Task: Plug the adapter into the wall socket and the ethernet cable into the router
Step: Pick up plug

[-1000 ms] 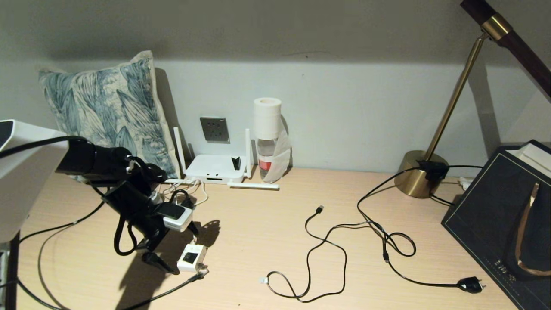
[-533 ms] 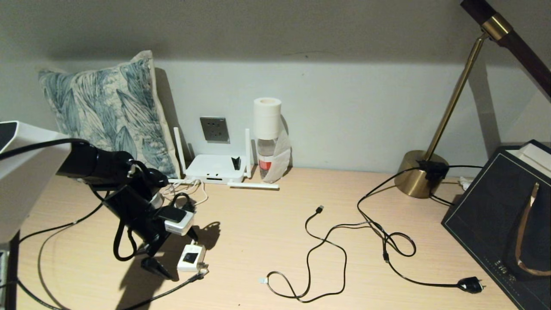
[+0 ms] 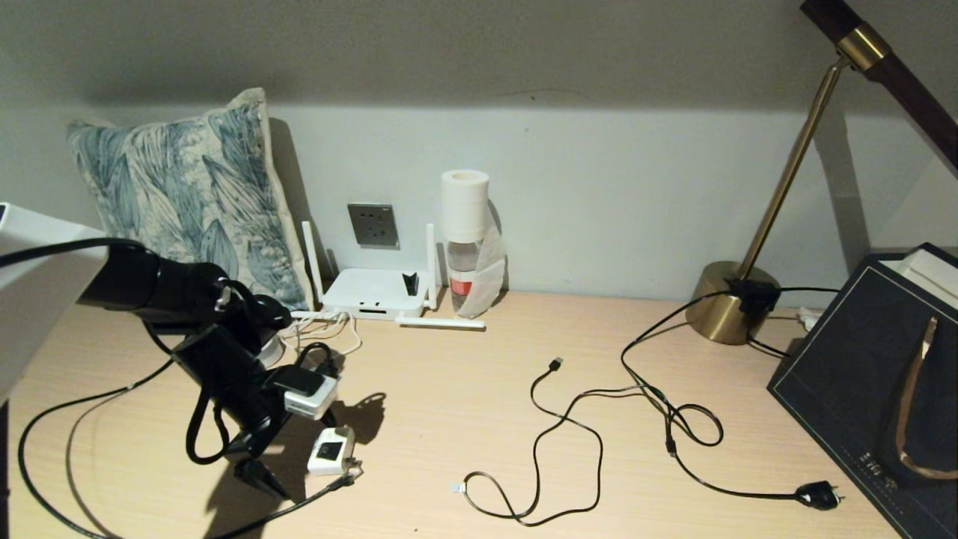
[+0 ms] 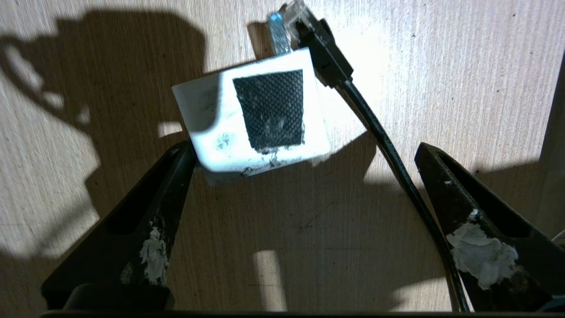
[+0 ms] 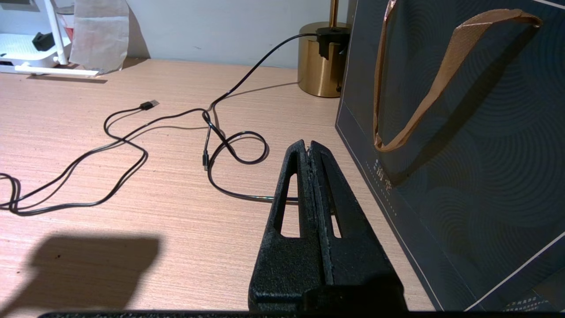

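The white adapter (image 3: pixel 331 451) (image 4: pixel 256 119), black square facing up, lies on the desk at front left. My left gripper (image 3: pixel 296 445) (image 4: pixel 304 150) hovers low over it, open wide and holding nothing; one fingertip (image 4: pixel 183 152) is at the adapter's corner. The ethernet cable (image 4: pixel 379 137) runs between the fingers, its clear connector (image 3: pixel 349 474) (image 4: pixel 293 11) lying beside the adapter. The router (image 3: pixel 374 293) sits against the wall under the grey wall socket (image 3: pixel 373 224). My right gripper (image 5: pixel 310 145) is shut and empty, parked low beside the bag, out of the head view.
A leaf-print pillow (image 3: pixel 187 195) leans at back left. A bottle (image 3: pixel 464 258) capped by a paper roll stands right of the router. A black USB cable (image 3: pixel 554 442), the lamp's cord and plug (image 3: pixel 819 495), the brass lamp base (image 3: pixel 722 303) and a dark bag (image 3: pixel 861 374) occupy the right.
My left arm has come down and slightly toward the desk's front edge, bringing the open gripper closer around the adapter. The adapter and cables have not moved.
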Available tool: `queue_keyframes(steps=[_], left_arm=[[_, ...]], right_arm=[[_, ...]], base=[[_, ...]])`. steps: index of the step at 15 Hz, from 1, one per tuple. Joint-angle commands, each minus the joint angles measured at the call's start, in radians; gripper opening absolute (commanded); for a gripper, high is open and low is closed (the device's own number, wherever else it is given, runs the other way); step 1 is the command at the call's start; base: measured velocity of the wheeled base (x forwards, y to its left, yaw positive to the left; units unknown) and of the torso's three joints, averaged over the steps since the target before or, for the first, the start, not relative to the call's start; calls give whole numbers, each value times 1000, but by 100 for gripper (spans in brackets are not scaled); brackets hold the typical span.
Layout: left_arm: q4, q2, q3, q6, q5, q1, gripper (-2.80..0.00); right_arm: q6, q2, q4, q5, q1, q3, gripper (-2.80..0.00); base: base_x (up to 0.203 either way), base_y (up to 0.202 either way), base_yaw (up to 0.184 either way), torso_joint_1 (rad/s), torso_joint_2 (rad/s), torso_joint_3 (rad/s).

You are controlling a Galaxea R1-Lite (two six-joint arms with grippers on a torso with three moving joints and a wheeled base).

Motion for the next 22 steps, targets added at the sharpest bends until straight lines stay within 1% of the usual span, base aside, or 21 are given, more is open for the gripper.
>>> queue_keyframes(steps=[1, 3, 4, 6, 8, 12, 15, 17, 19, 22], left_arm=[[-36, -12, 30, -19, 7, -1, 0], [-125, -12, 67, -54, 6, -1, 0], [-149, -10, 78, -79, 6, -2, 0], [-169, -4, 80, -106, 6, -2, 0], [-165, -12, 83, -139, 7, -5, 0], [-169, -36, 116, -222, 9, -38, 0], [-169, -38, 117, -227, 12, -40, 0], [-169, -44, 122, -252, 16, -40, 0], [-172, -44, 121, -261, 39, -39, 0], [-209, -35, 121, -274, 44, -31, 0]], right_arm=[[0, 2, -1, 1, 0, 35, -280], [0, 2, -1, 1, 0, 35, -280], [0, 2, -1, 1, 0, 35, -280], [0, 2, -1, 1, 0, 35, -280], [0, 2, -1, 1, 0, 35, -280], [0, 2, -1, 1, 0, 35, -280], [0, 2, -1, 1, 0, 35, -280], [0, 2, -1, 1, 0, 35, -280], [0, 2, -1, 1, 0, 35, -280], [0, 2, -1, 1, 0, 35, -280]], base=[[0, 0, 0, 0, 0, 0], [0, 0, 0, 0, 0, 0], [0, 0, 0, 0, 0, 0], [0, 0, 0, 0, 0, 0], [0, 0, 0, 0, 0, 0], [0, 0, 0, 0, 0, 0], [0, 0, 0, 0, 0, 0], [0, 0, 0, 0, 0, 0], [0, 0, 0, 0, 0, 0], [0, 0, 0, 0, 0, 0]])
